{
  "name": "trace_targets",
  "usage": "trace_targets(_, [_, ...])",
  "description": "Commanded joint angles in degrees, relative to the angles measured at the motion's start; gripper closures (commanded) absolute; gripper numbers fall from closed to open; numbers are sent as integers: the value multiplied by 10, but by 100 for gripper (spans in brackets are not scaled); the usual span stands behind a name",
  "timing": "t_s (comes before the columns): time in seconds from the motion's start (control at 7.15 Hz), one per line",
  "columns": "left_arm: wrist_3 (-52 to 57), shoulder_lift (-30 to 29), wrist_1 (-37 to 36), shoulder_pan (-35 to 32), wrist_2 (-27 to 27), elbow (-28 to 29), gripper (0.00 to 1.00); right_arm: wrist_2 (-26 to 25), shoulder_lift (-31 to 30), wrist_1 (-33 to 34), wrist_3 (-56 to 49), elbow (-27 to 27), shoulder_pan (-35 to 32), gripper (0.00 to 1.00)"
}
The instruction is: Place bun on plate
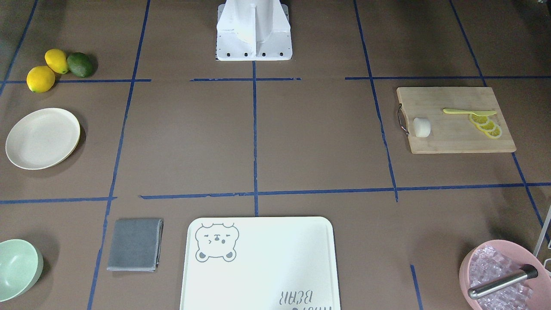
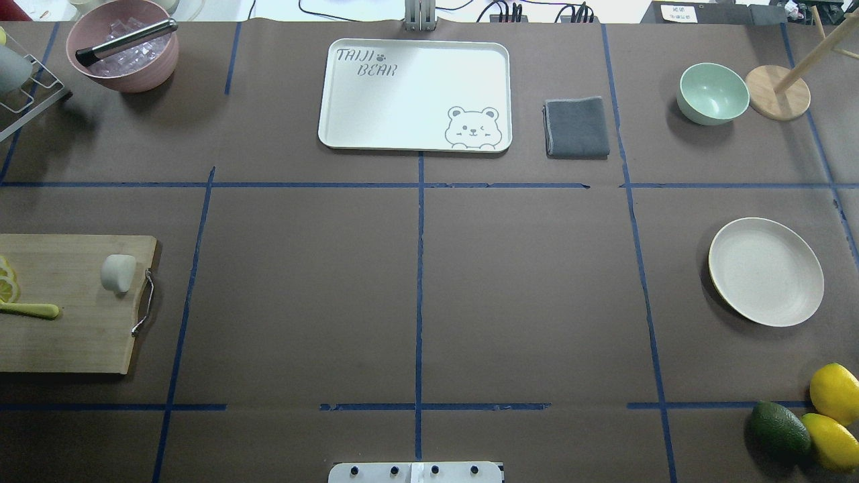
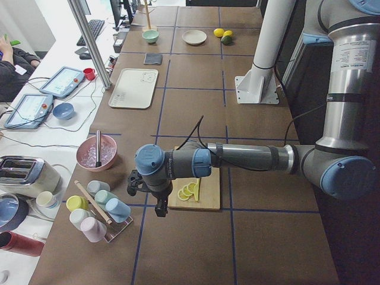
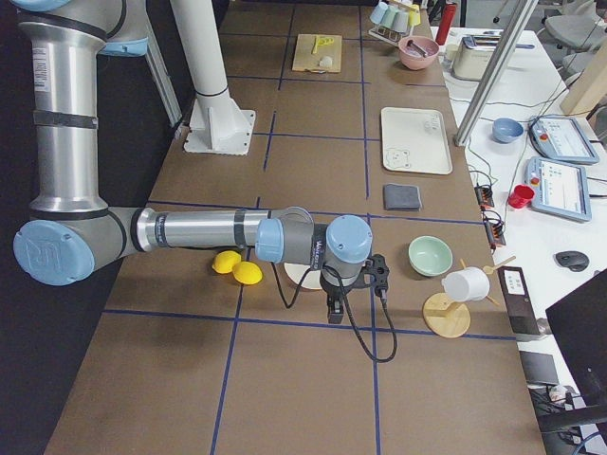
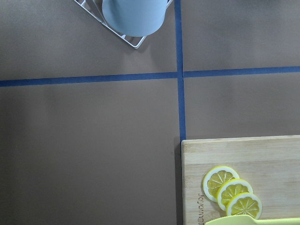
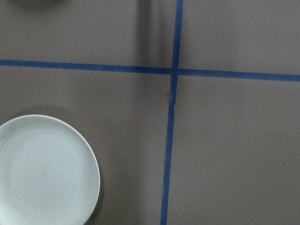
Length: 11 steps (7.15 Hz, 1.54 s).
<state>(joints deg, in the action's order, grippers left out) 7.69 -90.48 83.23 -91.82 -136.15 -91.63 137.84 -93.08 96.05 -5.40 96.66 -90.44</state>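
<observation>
The bun [image 2: 118,273] is not yet lifted from the cutting board [image 2: 67,329], well apart from the plate [image 2: 765,271]; the left gripper [image 3: 161,208] and right gripper [image 4: 335,312] are open.

One bun [image 1: 422,127], one plate [image 1: 42,138], three lemon slices [image 1: 486,125], two lemons [image 1: 41,79]

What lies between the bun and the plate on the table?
In the overhead view, only the board's metal handle, bare brown table and blue tape lines lie between the bun and the plate.
</observation>
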Motion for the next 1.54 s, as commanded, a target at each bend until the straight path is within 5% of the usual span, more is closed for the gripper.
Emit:
trace_targets(0.0, [0,-1,0,0,0,-1,0,0,-1,-11,3,-6,0,0])
trace_targets(0.98, [0,0,1,0,-1,-4,0,1,7,-12,7,0,0,0])
trace_targets(1.4, [0,0,5,0,1,-7,0,-22,13,-24,176,77,80,0])
